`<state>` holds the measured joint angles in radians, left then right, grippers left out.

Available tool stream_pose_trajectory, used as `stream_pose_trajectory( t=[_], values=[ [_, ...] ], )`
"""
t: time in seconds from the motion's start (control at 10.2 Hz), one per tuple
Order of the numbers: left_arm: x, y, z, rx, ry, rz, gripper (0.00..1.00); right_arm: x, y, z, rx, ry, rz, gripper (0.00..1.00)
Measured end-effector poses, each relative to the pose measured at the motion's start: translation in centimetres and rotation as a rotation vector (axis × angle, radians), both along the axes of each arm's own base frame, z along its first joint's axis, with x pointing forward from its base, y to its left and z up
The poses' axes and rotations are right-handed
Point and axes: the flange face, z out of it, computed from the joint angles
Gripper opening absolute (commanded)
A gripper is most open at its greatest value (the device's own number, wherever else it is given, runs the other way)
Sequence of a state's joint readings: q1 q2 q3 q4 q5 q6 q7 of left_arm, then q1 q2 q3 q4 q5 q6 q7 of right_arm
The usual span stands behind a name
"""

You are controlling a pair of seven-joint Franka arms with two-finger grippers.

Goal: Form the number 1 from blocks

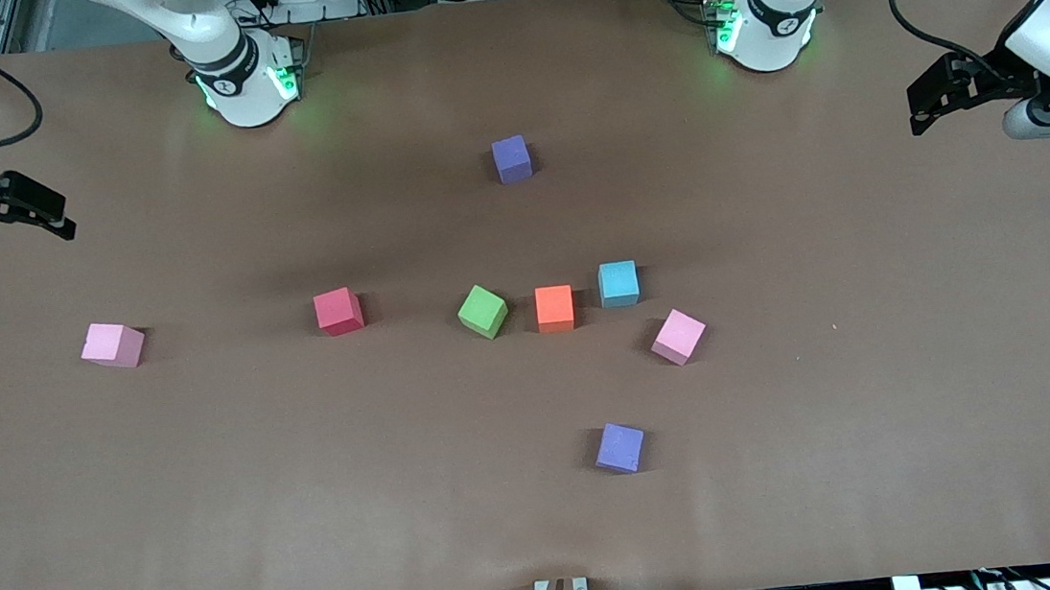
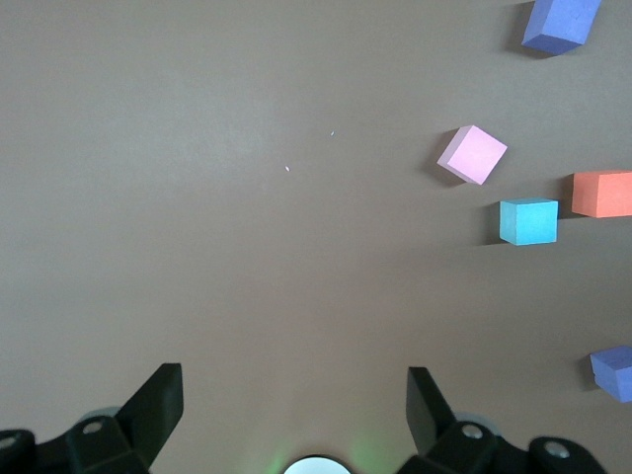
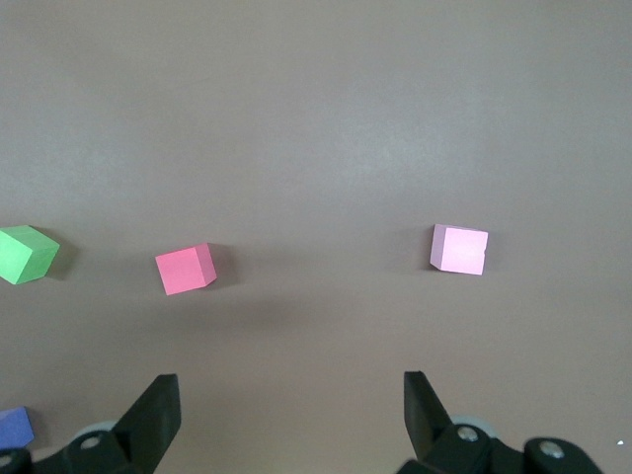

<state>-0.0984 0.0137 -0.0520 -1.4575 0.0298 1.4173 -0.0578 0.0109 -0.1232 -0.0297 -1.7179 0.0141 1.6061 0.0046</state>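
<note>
Starting at the left gripper (image 1: pixel 919 108) and right gripper (image 1: pixel 60 219), we see both hovering with fingers apart over the table's (image 1: pixel 883 415) ends. Plain matte cubes: red (image 1: pixel 339 311), green (image 1: pixel 483 311), orange (image 1: pixel 554 308) and light blue (image 1: pixel 618 283) in a loose row; two purple (image 1: pixel 511 159) (image 1: pixel 620 448), unlabelled.

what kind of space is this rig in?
Likely a robotics lab: four Franka arms at a paper-covered table, aluminium framing and cables along its edges, foam cubes scattered on it.

green (image 1: pixel 483 311), orange (image 1: pixel 554 308), blue (image 1: pixel 618 283) blks crowded, red (image 1: pixel 339 311) isolated
</note>
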Motion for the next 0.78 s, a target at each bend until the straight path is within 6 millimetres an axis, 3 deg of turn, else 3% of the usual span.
stream_pose_trajectory(
  t=[0.2, 0.39, 0.59, 0.78],
  values=[
    [0.1, 0.0, -0.2, 0.0, 0.003, 0.0, 1.0, -0.2, 0.0, 0.3, 0.0, -0.001, 0.0, 1.0],
    [0.9, -0.3, -1.6, 0.002, 0.027, -0.005, 1.0, -0.3, 0.1, 0.4, 0.0, -0.003, 0.001, 1.0],
    [2.4, -1.2, -4.7, 0.005, 0.07, -0.008, 1.0, -0.3, 0.8, 0.3, -0.001, -0.002, 0.011, 1.0],
    [4.1, -4.8, -8.9, 0.011, 0.106, 0.042, 1.0, 0.0, 3.7, -0.6, 0.0, 0.013, -0.022, 1.0]
  ],
)
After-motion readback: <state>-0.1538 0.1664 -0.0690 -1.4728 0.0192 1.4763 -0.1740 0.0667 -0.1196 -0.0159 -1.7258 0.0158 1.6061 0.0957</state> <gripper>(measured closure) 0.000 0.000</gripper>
